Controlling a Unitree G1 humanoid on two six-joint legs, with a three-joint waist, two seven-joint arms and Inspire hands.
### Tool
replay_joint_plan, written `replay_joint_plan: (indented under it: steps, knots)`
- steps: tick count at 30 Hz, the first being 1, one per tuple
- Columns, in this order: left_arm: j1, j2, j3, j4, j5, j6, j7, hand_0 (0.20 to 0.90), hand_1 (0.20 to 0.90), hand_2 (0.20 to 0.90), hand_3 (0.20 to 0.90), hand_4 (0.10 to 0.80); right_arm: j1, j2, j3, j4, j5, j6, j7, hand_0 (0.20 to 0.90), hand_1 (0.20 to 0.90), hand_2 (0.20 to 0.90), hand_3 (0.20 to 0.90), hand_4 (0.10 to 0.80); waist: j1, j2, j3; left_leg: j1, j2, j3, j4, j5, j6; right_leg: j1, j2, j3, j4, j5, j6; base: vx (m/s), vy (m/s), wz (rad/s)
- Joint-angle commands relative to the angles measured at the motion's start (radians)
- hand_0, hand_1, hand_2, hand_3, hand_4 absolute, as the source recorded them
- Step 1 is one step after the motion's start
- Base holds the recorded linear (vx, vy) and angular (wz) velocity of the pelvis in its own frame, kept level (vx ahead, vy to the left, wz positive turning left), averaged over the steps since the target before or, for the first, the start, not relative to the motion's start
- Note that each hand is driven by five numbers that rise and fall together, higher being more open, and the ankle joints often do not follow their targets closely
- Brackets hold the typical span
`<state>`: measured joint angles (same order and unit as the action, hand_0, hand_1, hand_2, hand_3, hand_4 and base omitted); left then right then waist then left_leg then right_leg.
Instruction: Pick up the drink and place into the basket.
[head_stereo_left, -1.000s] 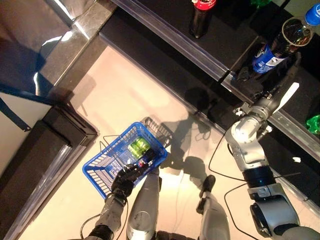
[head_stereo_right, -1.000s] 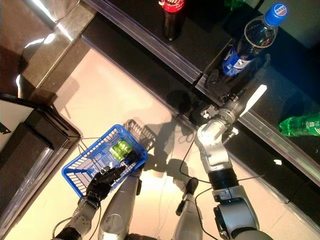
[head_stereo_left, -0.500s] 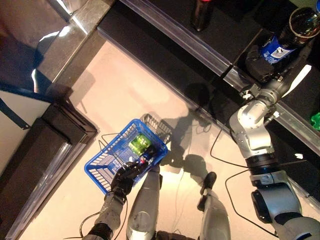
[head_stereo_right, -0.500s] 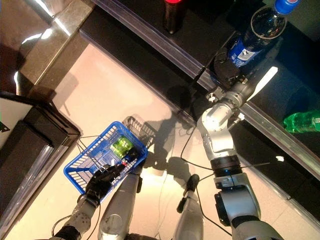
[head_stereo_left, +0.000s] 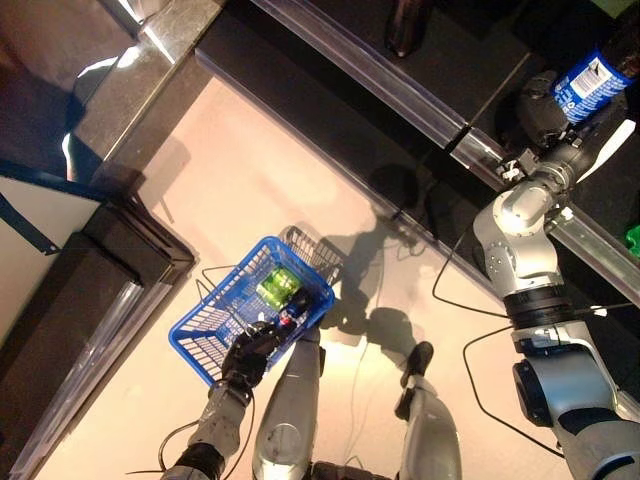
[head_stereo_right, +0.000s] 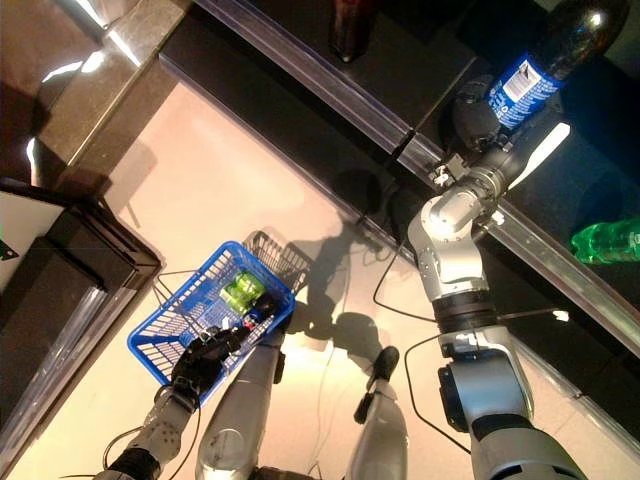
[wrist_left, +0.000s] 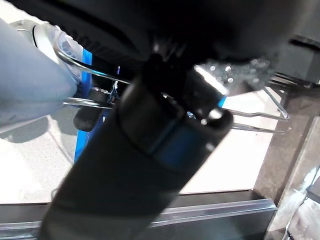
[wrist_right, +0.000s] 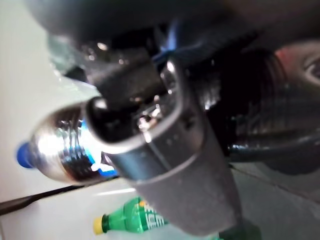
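Note:
A dark cola bottle with a blue label (head_stereo_right: 528, 76) leans over the black shelf at the upper right. My right hand (head_stereo_right: 476, 112) is closing round its lower part. The right wrist view shows the fingers (wrist_right: 165, 145) part-open by the dark bottle (wrist_right: 60, 145), whose blue cap points away. The blue wire basket (head_stereo_left: 222, 322) hangs low over the pale floor. My left hand (head_stereo_left: 250, 356) is shut on its handle (wrist_left: 250, 114). A green drink (head_stereo_left: 278, 288) lies inside the basket.
A second dark bottle (head_stereo_right: 350, 25) stands further left on the shelf. A green bottle (head_stereo_right: 606, 240) lies to the right. A clear rail (head_stereo_left: 380, 75) edges the shelf front. A black cabinet (head_stereo_left: 85, 290) stands at the left, close to the basket.
My right hand has reached up to the blue-label bottle and is closing round it. The bottle now leans toward the upper right. The basket and left hand hold still.

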<state>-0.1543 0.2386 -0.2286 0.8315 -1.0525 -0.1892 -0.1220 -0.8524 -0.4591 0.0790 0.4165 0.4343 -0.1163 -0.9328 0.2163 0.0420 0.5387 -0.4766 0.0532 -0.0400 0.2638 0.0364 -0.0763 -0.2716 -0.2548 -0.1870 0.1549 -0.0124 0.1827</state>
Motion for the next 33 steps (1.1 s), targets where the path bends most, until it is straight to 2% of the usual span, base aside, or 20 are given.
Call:
replay_joint_plan:
  steps: [1, 10, 16, 21, 24, 33]
  knots:
    - [0.057, 0.088, -0.005, -0.149, -0.025, -0.080, -0.061, 0.300, 0.300, 0.300, 0.200, 0.100, -0.109, -0.159, -0.058, -0.087, -0.041, -0.103, 0.012, 0.300, 0.300, 0.300, 0.200, 0.100, 0.012, 0.008, -0.019, -0.037, -0.017, -0.053, -0.022, 0.046, 0.024, -0.023, -0.005, -0.019, 0.133, -0.024, -0.076, -0.031, 0.001, 0.00]
    - [0.058, 0.082, -0.001, -0.156, -0.026, -0.089, -0.065, 0.300, 0.300, 0.300, 0.200, 0.100, -0.096, -0.156, -0.067, -0.142, -0.062, -0.124, 0.022, 0.300, 0.300, 0.300, 0.200, 0.100, 0.008, 0.005, -0.019, -0.023, -0.018, -0.049, -0.009, 0.035, 0.029, -0.029, 0.000, -0.026, 0.164, -0.037, -0.083, -0.040, -0.005, -0.01]
    - [0.073, 0.074, 0.010, -0.168, -0.019, -0.112, -0.089, 0.300, 0.300, 0.300, 0.200, 0.100, -0.063, -0.134, -0.066, -0.275, -0.134, -0.116, 0.084, 0.300, 0.300, 0.300, 0.200, 0.100, 0.000, 0.002, -0.019, -0.012, -0.021, -0.049, 0.031, 0.007, 0.030, -0.032, -0.007, -0.025, 0.209, -0.062, -0.090, -0.047, 0.016, -0.04]
    - [0.094, 0.063, 0.042, -0.218, -0.021, -0.128, -0.124, 0.300, 0.300, 0.300, 0.200, 0.100, 0.025, -0.083, -0.038, -0.472, -0.169, -0.102, 0.247, 0.300, 0.300, 0.300, 0.200, 0.100, -0.019, -0.001, -0.019, 0.010, -0.013, -0.048, 0.105, -0.028, 0.029, -0.025, -0.014, -0.011, 0.287, -0.091, -0.108, -0.015, 0.057, -0.09]
    - [0.112, 0.056, 0.059, -0.262, -0.017, -0.144, -0.170, 0.300, 0.300, 0.300, 0.200, 0.100, 0.102, -0.040, -0.023, -0.551, -0.117, -0.140, 0.387, 0.300, 0.300, 0.300, 0.200, 0.100, -0.034, -0.006, -0.019, 0.043, -0.006, -0.043, 0.128, -0.049, 0.028, 0.001, -0.017, 0.001, 0.320, -0.116, -0.114, 0.039, 0.027, -0.05]
    - [0.147, 0.079, 0.068, -0.458, -0.064, -0.183, -0.287, 0.300, 0.300, 0.300, 0.200, 0.100, 0.219, 0.016, 0.031, -0.712, -0.029, -0.163, 0.678, 0.300, 0.300, 0.300, 0.200, 0.100, -0.041, 0.004, -0.024, 0.120, 0.003, -0.043, 0.088, -0.030, 0.018, 0.066, -0.009, -0.009, 0.319, -0.125, -0.124, -0.002, 0.000, 0.00]
